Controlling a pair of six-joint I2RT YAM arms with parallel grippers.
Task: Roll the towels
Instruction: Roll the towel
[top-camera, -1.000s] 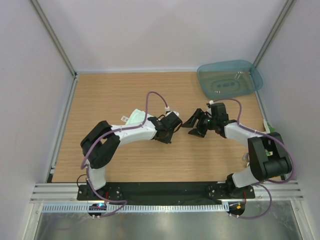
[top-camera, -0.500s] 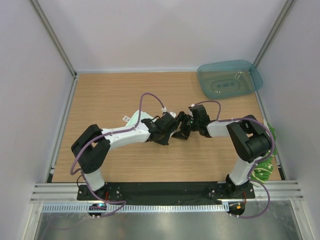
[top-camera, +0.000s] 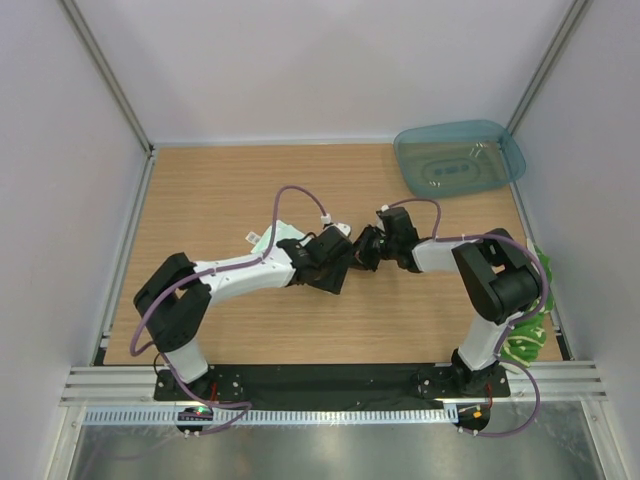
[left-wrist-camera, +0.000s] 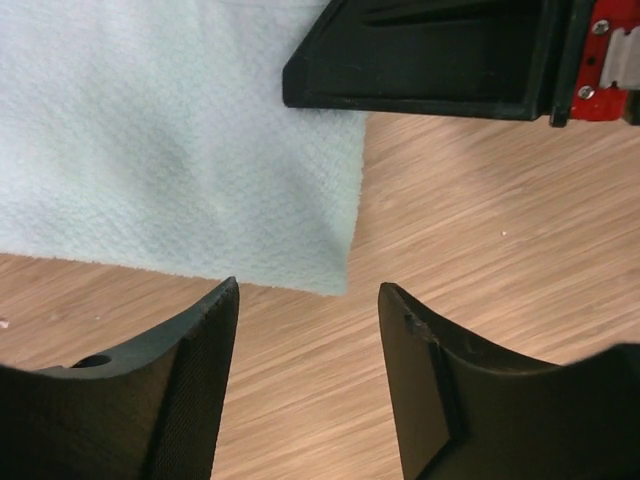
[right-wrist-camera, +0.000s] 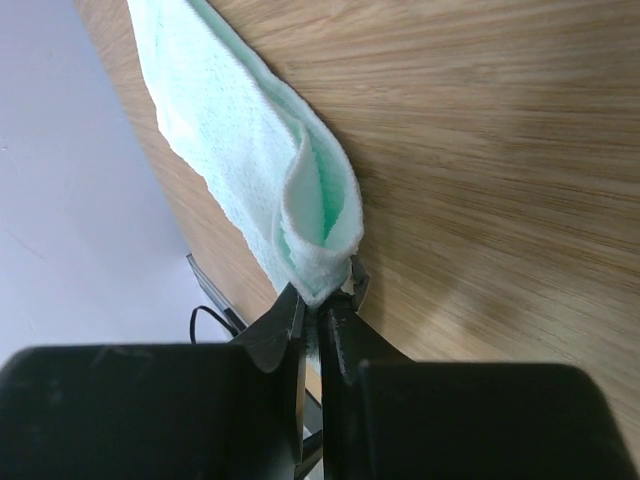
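- The wooden table (top-camera: 200, 200) is filling the middle of the top view, and both arms are reaching in to meet just right of its centre.
- The left arm (top-camera: 240, 272) and the right arm (top-camera: 490, 280) are crowding head to head. Any swing while rolling is likely to knock one wrist into the other.
- The teal tray (top-camera: 505, 165) is sitting in the upper right corner, well apart from the work.
- The mint towel (top-camera: 283, 234) is lying mid-table, mostly hidden under the left arm in the top view.
- The patterned towel (top-camera: 522, 345) is bunching at the right edge beside the right arm's base, partly hidden. It looks at risk of sliding off the table.
- The right gripper (right-wrist-camera: 318, 300) is pinching the very tip of the mint towel's folded end, with its jaws nearly together. So small a bite could slip out, or the layers could splay apart.
- The left gripper (left-wrist-camera: 308, 290) is hovering with its jaws moderately apart and holding nothing, the towel's corner lying just ahead of them. With nothing pinning the cloth, a pull may drag it rather than roll it.
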